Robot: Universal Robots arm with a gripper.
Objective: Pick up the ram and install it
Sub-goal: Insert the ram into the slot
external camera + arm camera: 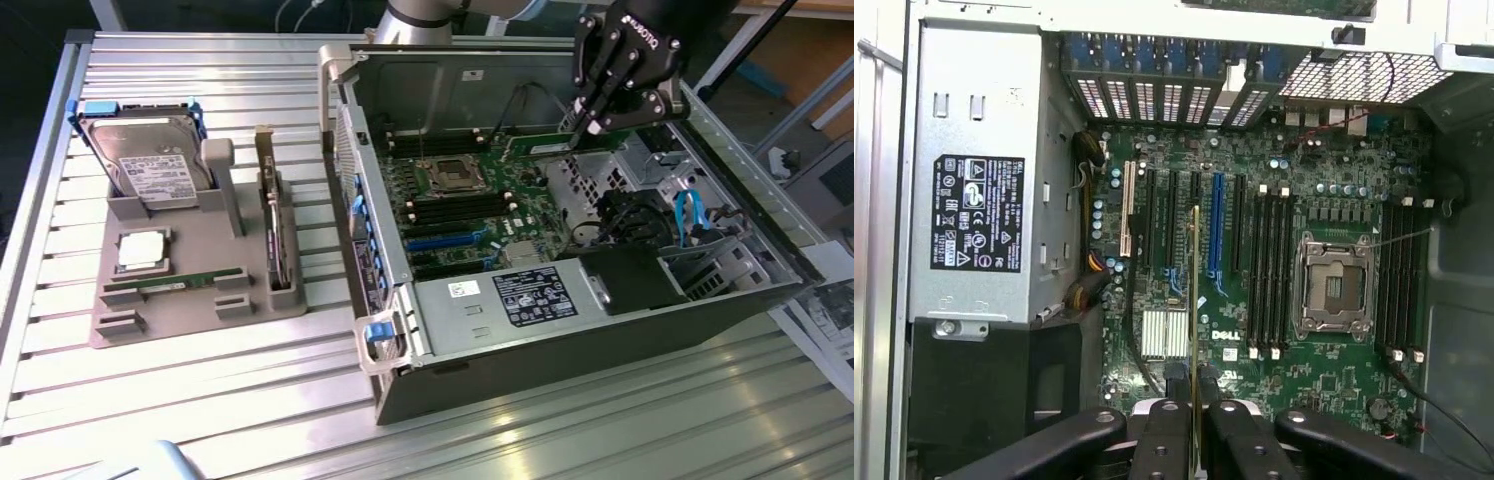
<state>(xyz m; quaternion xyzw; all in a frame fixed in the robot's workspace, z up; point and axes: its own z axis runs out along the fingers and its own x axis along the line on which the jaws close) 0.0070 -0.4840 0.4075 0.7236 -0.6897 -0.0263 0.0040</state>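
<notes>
Hovering over the open computer case point(574, 345), what is held by the gripper point(597, 128)?

The ram point(541, 148) is pinched between nearly closed jaws. In the wrist view it is seen edge-on, standing upright above the motherboard point(1304, 390).

How is this step judged to be done well?

The stick should be lined up lengthwise with one of the black memory slots point(1269, 270) beside the processor socket point(1334, 285), not with the blue card slot point(1216, 235) that lies just beside its edge in the wrist view. It should be brought down level, so that both ends are seated together, and pressure should be applied straight, without twist.

What is carried in the containers?

Within the case, the motherboard, a grey power supply point(974, 200) and apparently empty memory slots are seen. On the tabletop point(200, 400), a grey tray point(174, 320) is loaded with a hard drive point(147, 165), a square processor chip point(143, 250), a second green stick point(174, 283) standing on edge, and a dark expansion card point(276, 230) stood on edge.
</notes>
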